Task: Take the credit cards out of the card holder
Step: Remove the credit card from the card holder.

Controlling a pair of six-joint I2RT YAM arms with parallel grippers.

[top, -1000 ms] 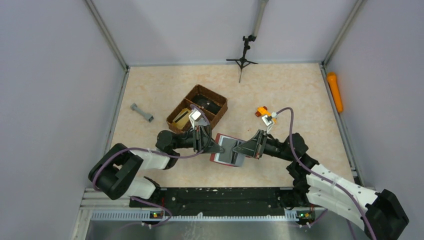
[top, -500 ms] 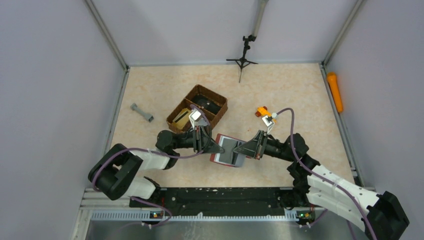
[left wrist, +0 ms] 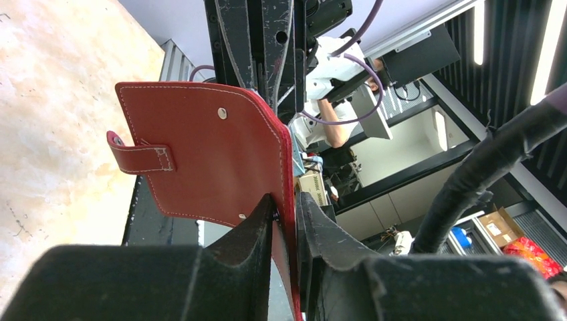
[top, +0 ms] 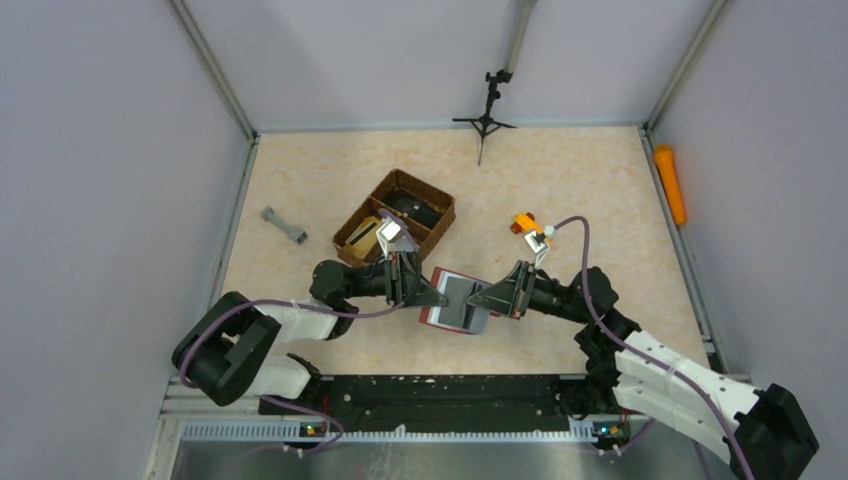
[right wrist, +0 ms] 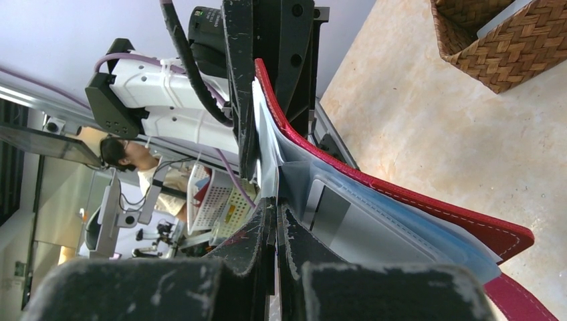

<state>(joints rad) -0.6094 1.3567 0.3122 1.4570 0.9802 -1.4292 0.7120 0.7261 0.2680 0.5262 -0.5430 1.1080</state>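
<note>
We hold the card holder [top: 452, 302] between both arms. Our left gripper [left wrist: 284, 200] is clamped on its red cover, and our right gripper [right wrist: 275, 208] pinches what we judge a pale edge of the credit cards [right wrist: 364, 231]. At least one is out already. The basket [top: 432, 232] waits beyond.

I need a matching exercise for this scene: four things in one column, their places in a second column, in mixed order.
1 card holder
2 woven basket
3 grey bar
4 orange cylinder

A by the right wall
B gripped by left gripper and right gripper
C alone, left on the table
D just beyond the left gripper

Pairs: 1-B, 2-D, 3-C, 4-A
</note>
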